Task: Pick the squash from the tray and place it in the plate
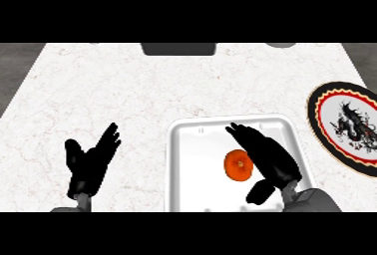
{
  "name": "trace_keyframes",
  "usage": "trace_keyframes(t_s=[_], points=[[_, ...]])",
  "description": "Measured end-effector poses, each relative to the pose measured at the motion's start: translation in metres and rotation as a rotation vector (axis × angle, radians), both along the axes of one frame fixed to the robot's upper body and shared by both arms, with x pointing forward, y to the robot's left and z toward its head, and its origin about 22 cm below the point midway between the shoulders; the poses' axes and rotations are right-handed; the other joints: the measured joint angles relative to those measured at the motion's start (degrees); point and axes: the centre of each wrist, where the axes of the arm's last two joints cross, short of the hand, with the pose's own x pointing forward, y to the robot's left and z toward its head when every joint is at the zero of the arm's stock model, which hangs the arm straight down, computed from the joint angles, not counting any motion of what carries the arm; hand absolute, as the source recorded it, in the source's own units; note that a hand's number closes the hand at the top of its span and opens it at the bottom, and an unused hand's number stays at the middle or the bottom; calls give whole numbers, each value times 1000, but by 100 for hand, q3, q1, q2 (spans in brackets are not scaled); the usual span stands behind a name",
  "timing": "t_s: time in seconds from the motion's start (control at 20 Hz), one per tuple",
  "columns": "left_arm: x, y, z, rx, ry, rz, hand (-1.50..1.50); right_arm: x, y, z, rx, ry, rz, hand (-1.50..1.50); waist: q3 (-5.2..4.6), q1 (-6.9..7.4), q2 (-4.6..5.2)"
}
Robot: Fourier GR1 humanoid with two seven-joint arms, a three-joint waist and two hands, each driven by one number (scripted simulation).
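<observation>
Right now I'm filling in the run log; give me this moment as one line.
phase: reach | squash: in tray | right hand: open, beside squash | left hand: open, resting | plate: no squash

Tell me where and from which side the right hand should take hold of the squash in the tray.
Probably across its round body, coming from above. The squash lies low on the floor of the tray, whose raised rim hinders a sideways approach. The right hand is open beside it on its right, so its fingers and thumb could close over opposite sides.
</observation>
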Motion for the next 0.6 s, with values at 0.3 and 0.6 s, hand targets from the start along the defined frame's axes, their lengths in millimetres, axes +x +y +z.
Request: trace_keyframes(t_s=[0.3,0.6], points=[[-5,2,0,4,7,-5,0,14,14,-19,-22,28,14,-150,0,10,1],[-6,-1,-2,0,0,-1,0,15,15,-35,-99,35,90,150,0,7,1]])
